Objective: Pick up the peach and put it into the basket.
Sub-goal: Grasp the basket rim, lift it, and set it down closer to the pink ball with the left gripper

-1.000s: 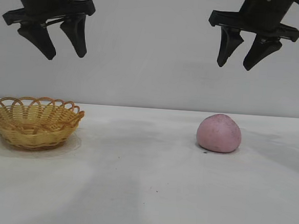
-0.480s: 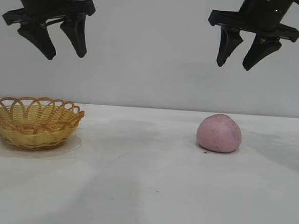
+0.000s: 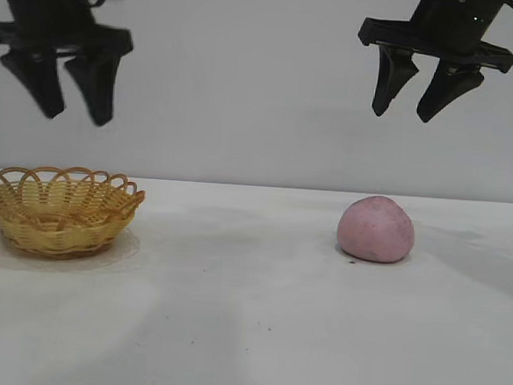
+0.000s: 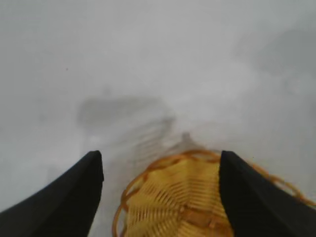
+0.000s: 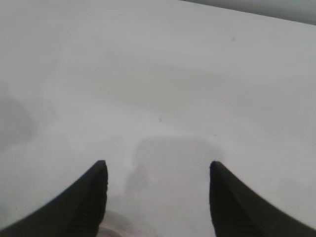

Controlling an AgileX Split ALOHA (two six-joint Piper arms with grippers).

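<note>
The dull pink peach (image 3: 375, 228) rests on the white table at the right of the exterior view. At the left stands the woven tan basket (image 3: 57, 209) with its looped rim, holding nothing that I can see. My left gripper (image 3: 75, 118) hangs open high above the basket, which shows between its black fingers in the left wrist view as a yellow weave (image 4: 177, 197). My right gripper (image 3: 401, 116) hangs open high above the peach, a little to its right. In the right wrist view its fingers (image 5: 89, 197) frame bare table, with only a faint pink edge at the frame's border.
The white table (image 3: 230, 314) stretches between basket and peach with nothing on it. A plain grey wall stands behind.
My left gripper has shifted left and dropped somewhat lower over the basket, still open. The right gripper, the peach and the basket have stayed put.
</note>
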